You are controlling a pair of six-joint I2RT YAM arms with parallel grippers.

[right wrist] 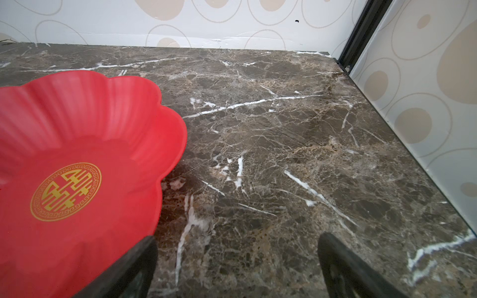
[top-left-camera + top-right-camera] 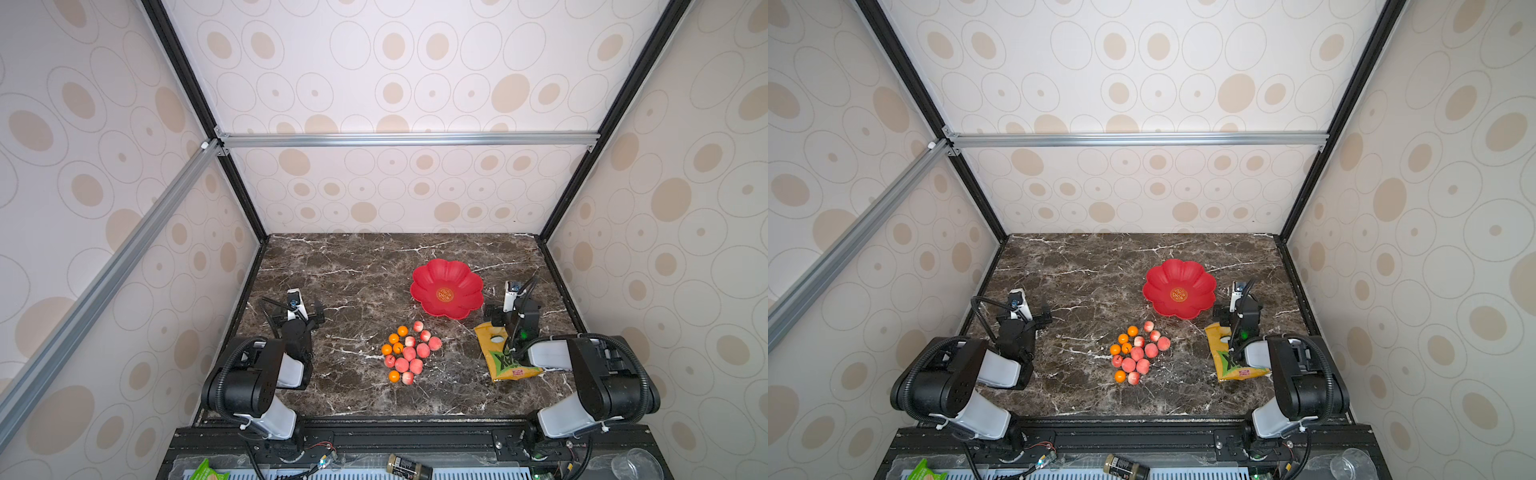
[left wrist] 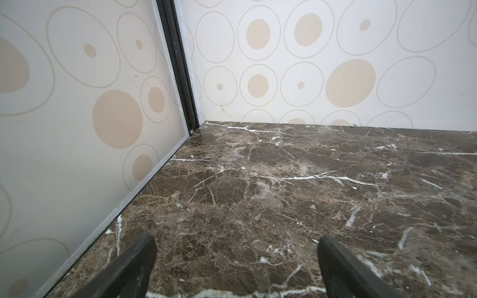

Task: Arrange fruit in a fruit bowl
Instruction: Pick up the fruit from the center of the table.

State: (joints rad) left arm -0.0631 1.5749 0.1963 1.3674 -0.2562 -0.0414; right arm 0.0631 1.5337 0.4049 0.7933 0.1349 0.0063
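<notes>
The fruit [image 2: 405, 353] lies between left end effector [image 3: 236, 241] and right end effector [image 1: 237, 242], both wide open, empty; fruit bowl [image 2: 428, 278] beside the right.

The dark marble bench [image 2: 353, 270] carries the red fruit bowl [image 2: 432, 274] at two o'clock from its centre, the fruit [image 2: 409, 353] clustered at six o'clock, and a yellow-green snack bag [image 2: 498, 357] at four o'clock.

A glossy red plastic bowl [image 1: 103, 123] is seen just beside the right gripper [image 1: 237, 260], whose fingers [image 1: 343, 265] are matt black. Near the gripper a shiny, crinkled bag [image 2: 496, 359] is seen on a polished, veined stone-look table [image 1: 284, 154].
</notes>
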